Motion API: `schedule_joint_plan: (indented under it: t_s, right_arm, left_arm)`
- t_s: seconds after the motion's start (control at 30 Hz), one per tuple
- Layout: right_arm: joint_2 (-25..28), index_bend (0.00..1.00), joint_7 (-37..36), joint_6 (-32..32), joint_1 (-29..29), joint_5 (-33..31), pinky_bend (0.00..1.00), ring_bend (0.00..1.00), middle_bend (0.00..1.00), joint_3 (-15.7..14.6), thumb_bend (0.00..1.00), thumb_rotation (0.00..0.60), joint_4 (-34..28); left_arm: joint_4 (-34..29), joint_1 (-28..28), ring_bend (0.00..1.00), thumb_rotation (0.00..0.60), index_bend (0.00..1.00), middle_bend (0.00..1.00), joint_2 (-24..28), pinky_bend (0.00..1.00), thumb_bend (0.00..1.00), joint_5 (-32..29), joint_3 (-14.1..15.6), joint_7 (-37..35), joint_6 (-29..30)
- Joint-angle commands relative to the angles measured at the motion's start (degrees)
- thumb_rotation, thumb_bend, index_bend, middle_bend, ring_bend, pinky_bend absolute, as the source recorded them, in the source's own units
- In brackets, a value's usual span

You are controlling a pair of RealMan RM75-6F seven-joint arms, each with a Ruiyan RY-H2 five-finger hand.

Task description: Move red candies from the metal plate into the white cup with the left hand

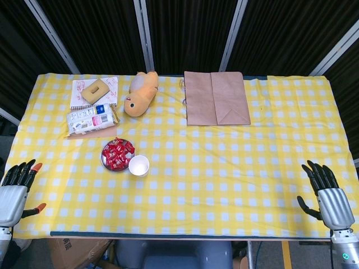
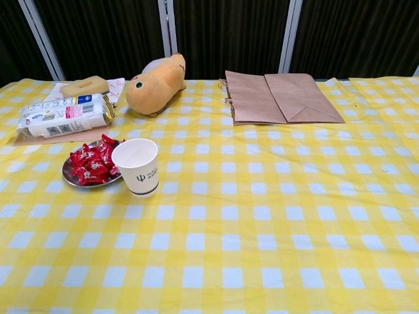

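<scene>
Several red wrapped candies (image 1: 117,153) (image 2: 93,163) are heaped on a small round metal plate (image 1: 105,161) (image 2: 69,175) on the left half of the table. A white paper cup (image 1: 139,165) (image 2: 137,166) stands upright and empty, touching the plate's right side. My left hand (image 1: 15,186) hovers at the table's front left corner, fingers apart and holding nothing, well left of the plate. At the front right corner my right hand (image 1: 326,193) is also spread and empty. Neither hand shows in the chest view.
Behind the plate lie a white wrapped package (image 1: 90,119) (image 2: 62,118), a notebook with a tan block on it (image 1: 95,91), a plush toy (image 1: 141,93) (image 2: 157,83) and a flat brown paper bag (image 1: 216,98) (image 2: 281,97). A yellow checked cloth (image 1: 224,179) covers the table.
</scene>
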State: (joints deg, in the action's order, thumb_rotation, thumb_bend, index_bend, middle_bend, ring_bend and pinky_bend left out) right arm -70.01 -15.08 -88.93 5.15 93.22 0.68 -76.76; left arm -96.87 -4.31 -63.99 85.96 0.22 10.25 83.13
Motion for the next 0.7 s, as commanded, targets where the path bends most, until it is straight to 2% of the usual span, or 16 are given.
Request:
schedule_joint_plan:
  t_s: [0.03, 0.7]
  right_arm:
    - [0.0, 0.0, -0.2, 0.1, 0.0, -0.1, 0.0, 0.0, 0.0, 0.1, 0.42, 0.6, 0.0]
    - [0.3, 0.0, -0.4, -0.3, -0.3, -0.3, 0.0, 0.0, 0.0, 0.1, 0.42, 0.6, 0.0]
  left_arm:
    - [0.0, 0.0, 0.0, 0.6, 0.0, 0.0, 0.0, 0.0, 0.13, 0.0, 0.0, 0.1, -0.1]
    - [-0.2, -0.4, 0.0, 0.6, 0.0, 0.0, -0.1, 0.0, 0.13, -0.2, -0.3, 1.1, -0.4]
